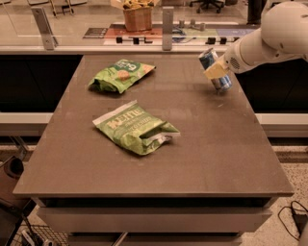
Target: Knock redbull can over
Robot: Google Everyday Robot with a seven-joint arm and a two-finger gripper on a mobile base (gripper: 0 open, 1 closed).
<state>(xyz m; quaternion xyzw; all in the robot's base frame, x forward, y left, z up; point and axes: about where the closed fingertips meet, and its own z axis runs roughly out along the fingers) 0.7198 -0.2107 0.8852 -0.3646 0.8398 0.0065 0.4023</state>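
Note:
The redbull can point(214, 68), slim, blue and silver, is at the far right of the dark table point(154, 158). It leans with its top toward the back left and its base at the right. My gripper point(217, 70) comes in from the right on a white arm and is closed around the can's middle. The part of the can behind the finger is hidden.
Two green chip bags lie on the table: one at the back left point(120, 75), one near the middle point(136, 128). A glass rail and a counter with a brown bag point(137, 14) stand behind the table's far edge. The table's right edge is close to the can.

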